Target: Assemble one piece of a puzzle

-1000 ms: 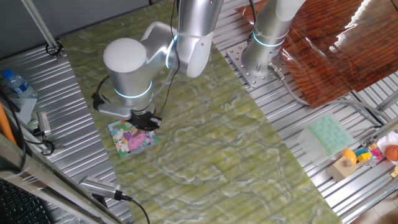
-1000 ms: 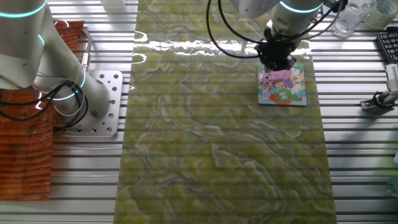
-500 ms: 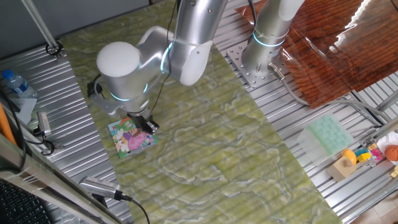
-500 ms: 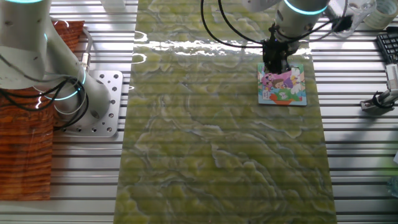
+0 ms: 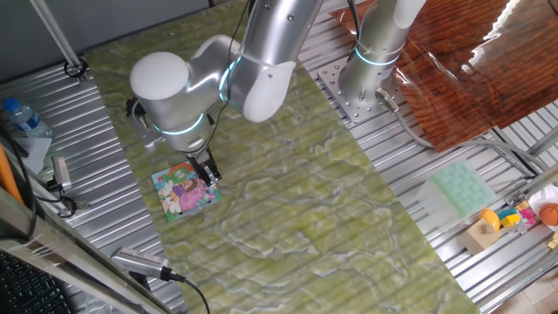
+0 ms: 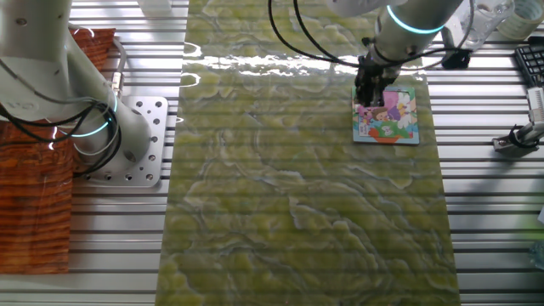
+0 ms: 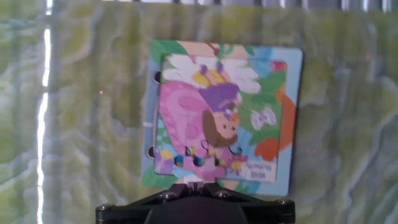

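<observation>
on green marbled mat: square teal-bordered puzzle [image 7: 224, 112], pink cartoon picture; hand [image 5: 207, 171] above edge, grip unclear.

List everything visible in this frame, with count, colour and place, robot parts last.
puzzle: one, teal border, pink cartoon picture, on the mat under the gripper.
piece: not distinguishable.
mat: one, mottled green, along the table.
tray: one, pale green, at the table's edge.
toy blocks: several, yellow, orange, tan, beside the tray.
water bottle: one, clear, blue cap, at the metal edge.
red-brown sheet: one, at a far corner.
second arm's base: one, silver, on a bolted plate.
gripper: one, black; fingers over the puzzle's edge, opening unclear.
</observation>
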Tool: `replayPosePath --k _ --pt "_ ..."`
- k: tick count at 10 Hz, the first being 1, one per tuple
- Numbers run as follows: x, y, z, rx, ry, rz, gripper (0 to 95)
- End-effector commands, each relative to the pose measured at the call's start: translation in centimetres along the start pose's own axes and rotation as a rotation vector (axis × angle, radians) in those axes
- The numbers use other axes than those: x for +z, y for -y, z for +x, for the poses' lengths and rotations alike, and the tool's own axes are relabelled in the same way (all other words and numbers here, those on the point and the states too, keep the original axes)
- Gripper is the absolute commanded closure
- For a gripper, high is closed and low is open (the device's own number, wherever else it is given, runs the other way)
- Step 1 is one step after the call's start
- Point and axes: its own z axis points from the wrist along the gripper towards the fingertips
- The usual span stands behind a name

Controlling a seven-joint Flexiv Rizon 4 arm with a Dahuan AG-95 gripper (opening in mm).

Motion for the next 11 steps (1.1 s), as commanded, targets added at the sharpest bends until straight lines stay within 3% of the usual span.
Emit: replayPosePath --k 1,4,8,11 --pt "0.25 0.22 0.61 0.003 0.001 -0.011 95.0" --pt "0.41 0.42 1.06 -0.001 -0.001 -0.032 95.0" --pt "0.74 0.52 1.38 0.022 -0.001 -0.033 95.0" --pt "0.76 0.45 1.32 0.025 0.015 -0.033 95.0"
